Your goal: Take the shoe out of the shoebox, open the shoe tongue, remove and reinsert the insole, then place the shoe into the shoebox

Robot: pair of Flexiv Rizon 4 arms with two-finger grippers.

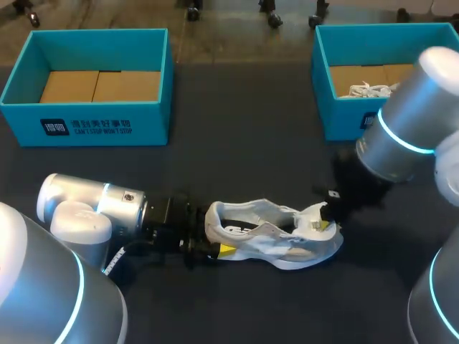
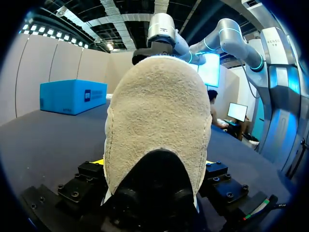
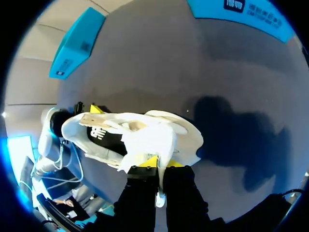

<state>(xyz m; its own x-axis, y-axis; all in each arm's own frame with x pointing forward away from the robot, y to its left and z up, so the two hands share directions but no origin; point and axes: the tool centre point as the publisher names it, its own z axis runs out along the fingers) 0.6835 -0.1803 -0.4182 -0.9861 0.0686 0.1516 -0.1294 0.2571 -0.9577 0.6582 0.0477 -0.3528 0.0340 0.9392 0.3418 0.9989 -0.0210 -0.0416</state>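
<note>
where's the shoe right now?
Head view: the shoe lies on the table near the middle, outside the left shoebox and right shoebox, heel in the left pincer, tongue in the right pincer.

— Which colours are seen on the shoe (image 1: 276,240)?
— White and pale grey are shown outside, with a black lining printed in white inside. The heel is seen cream and fuzzy.
— And elsewhere?
— The left box (image 1: 154,122) and right box (image 1: 344,118) are coloured turquoise, floored in brown cardboard. A dark label with white print is borne by the left one. The worktop (image 1: 244,158) is covered dark grey. Yellow is shown on the left fingers (image 1: 226,249) and right fingers (image 3: 151,161).
</note>
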